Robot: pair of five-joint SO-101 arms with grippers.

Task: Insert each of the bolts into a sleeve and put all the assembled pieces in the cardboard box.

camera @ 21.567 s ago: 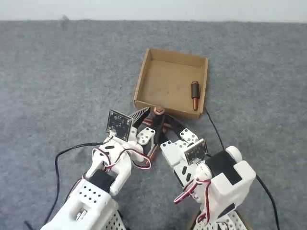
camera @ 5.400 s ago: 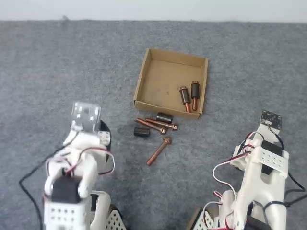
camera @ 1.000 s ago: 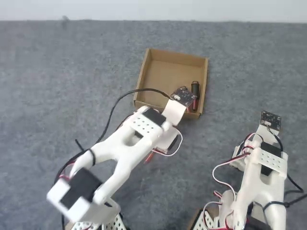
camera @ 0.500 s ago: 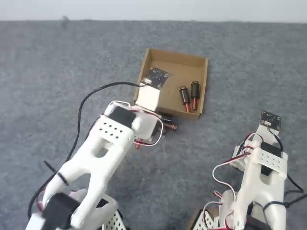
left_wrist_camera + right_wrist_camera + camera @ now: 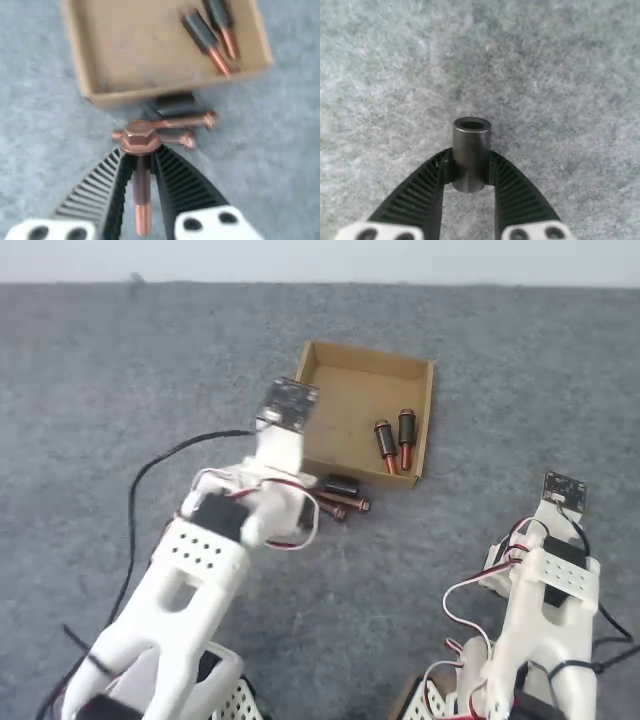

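Observation:
My left gripper (image 5: 140,152) is shut on a copper bolt (image 5: 139,175), hex head up, a short way in front of the cardboard box (image 5: 135,45). Two assembled pieces (image 5: 200,37) lie inside the box (image 5: 345,410), also seen from above as assembled pieces (image 5: 394,443). On the carpet by the box's near wall lie a dark sleeve (image 5: 342,483) and two loose bolts (image 5: 340,504). My right gripper (image 5: 470,160) is shut on another dark sleeve (image 5: 471,150), held upright with its bore up, over bare carpet. The left arm (image 5: 240,520) stretches toward the box; the right arm (image 5: 545,580) stands at the lower right.
Grey carpet covers the table. A black cable (image 5: 170,455) trails from the left arm. A pale wall edge (image 5: 320,260) runs along the back. Open carpet lies left of the box and between the two arms.
The left arm's wrist has swung leftward from over the box's near right corner to its left side, uncovering the pieces in the box. The right arm has moved away from the box and down, to the lower right.

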